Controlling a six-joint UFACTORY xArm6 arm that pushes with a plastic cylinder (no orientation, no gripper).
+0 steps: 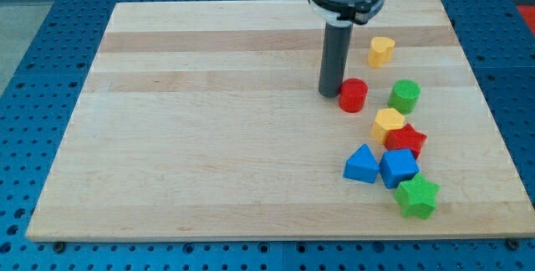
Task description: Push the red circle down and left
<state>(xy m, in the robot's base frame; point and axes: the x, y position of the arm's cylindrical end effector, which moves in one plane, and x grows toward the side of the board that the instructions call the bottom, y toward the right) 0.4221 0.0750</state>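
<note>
The red circle (353,95) is a short red cylinder on the wooden board (209,137), right of centre. My tip (329,94) stands on the board just left of the red circle, close to its upper-left side; I cannot tell whether they touch. The dark rod rises from the tip to the arm at the view's top.
A yellow block (381,50) lies up and right of the red circle. A green circle (405,95) lies to its right. Below are a yellow block (387,124), a red star (406,140), a blue triangle (361,165), a blue block (398,168) and a green star (416,196).
</note>
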